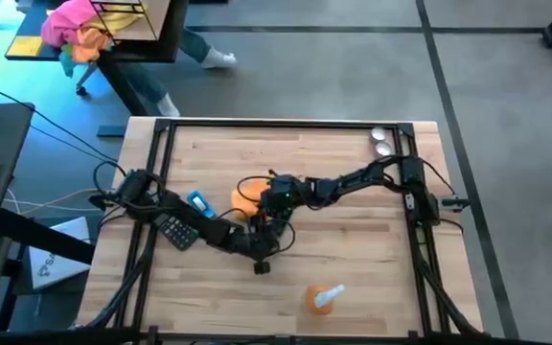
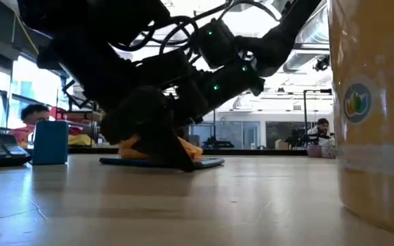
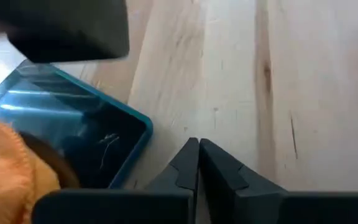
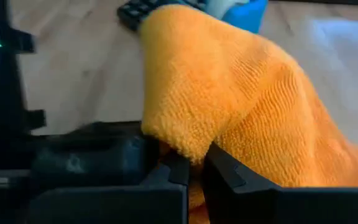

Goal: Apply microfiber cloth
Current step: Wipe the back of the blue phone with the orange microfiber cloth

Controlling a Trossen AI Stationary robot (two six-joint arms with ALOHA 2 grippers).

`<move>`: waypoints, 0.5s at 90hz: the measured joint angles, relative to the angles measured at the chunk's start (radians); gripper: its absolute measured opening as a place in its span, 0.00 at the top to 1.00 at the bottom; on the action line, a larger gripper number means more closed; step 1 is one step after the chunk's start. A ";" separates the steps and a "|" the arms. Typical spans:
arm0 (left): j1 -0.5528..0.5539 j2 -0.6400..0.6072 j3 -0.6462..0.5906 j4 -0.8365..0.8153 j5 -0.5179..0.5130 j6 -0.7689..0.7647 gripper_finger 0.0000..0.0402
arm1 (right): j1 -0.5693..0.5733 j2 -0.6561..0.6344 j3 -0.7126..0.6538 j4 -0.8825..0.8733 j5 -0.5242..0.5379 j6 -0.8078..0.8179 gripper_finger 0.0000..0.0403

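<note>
Nearest the front edge of the table [image 1: 353, 230], a clear spray bottle [image 1: 322, 299] holding orange liquid stands upright, well apart from both arms; in the low view it fills the right edge of the picture.

At mid-table, the left gripper [image 3: 197, 163] rests low over bare wood with its fingers pressed together and nothing between them. Just beside it lies a flat tablet-like device with a blue rim [image 3: 101, 140], dark-screened, flat on the wood.

The microfiber cloth [image 4: 241, 93] sits bunched on that device at the table's centre [image 1: 245, 199]. The right gripper [image 4: 194, 171] is closed down on a fold of the cloth, with only a narrow gap between the fingers. In the low view, both dark arms cross in front of the cloth and hide most of it.

Left of the cloth stand a small blue box [image 1: 199, 202] and, near it, a dark calculator [image 1: 174, 230].

At the far right corner, two round metal tins [image 1: 382, 142] sit touching; their contents cannot be made out.

Beyond the table, a pink-and-orange fabric bundle [image 1: 77, 29] lies on a separate desk.
</note>
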 joint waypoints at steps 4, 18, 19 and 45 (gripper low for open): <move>-0.004 0.000 0.000 0.008 -0.006 0.007 1.00 | -0.012 0.003 0.000 0.001 0.000 0.022 1.00; -0.011 0.000 -0.001 0.005 -0.020 0.034 1.00 | -0.061 0.011 -0.001 0.009 0.078 0.106 1.00; -0.012 0.000 -0.001 0.006 -0.022 0.036 1.00 | -0.063 0.012 -0.001 0.009 0.084 0.105 1.00; -0.025 -0.001 0.001 -0.044 -0.009 -0.005 1.00 | -0.135 0.010 -0.013 -0.076 0.044 0.105 1.00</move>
